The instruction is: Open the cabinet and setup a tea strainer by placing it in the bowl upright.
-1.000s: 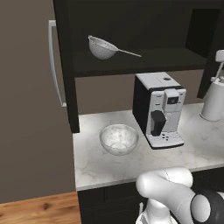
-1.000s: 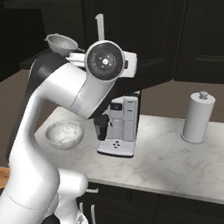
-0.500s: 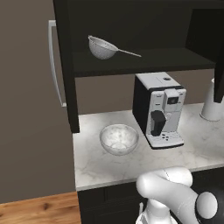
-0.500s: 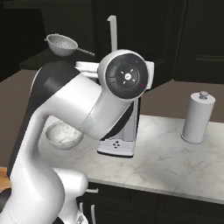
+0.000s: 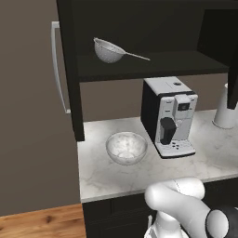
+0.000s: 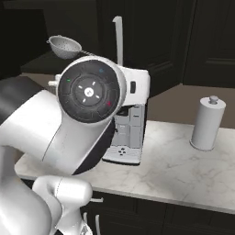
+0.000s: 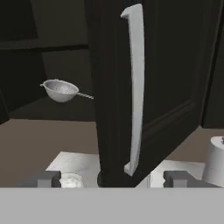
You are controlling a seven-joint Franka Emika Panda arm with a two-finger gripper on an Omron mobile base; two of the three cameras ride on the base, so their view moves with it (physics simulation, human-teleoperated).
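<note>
- Cabinet (image 5: 139,46) stands open; its door, with the silver bar handle (image 7: 134,87), is swung out directly ahead of the tool (image 7: 113,178), whose tips are spread wide on either side of the handle, gripping nothing.
- Opening step judged complete; next move calls for clearing the door and reaching the shelf.
- Tea strainer (image 5: 109,50) rests on the cabinet shelf, handle pointing right.
- Bowl (image 5: 126,148) sits empty on the surface, just left of the coffee machine (image 5: 168,116).
</note>
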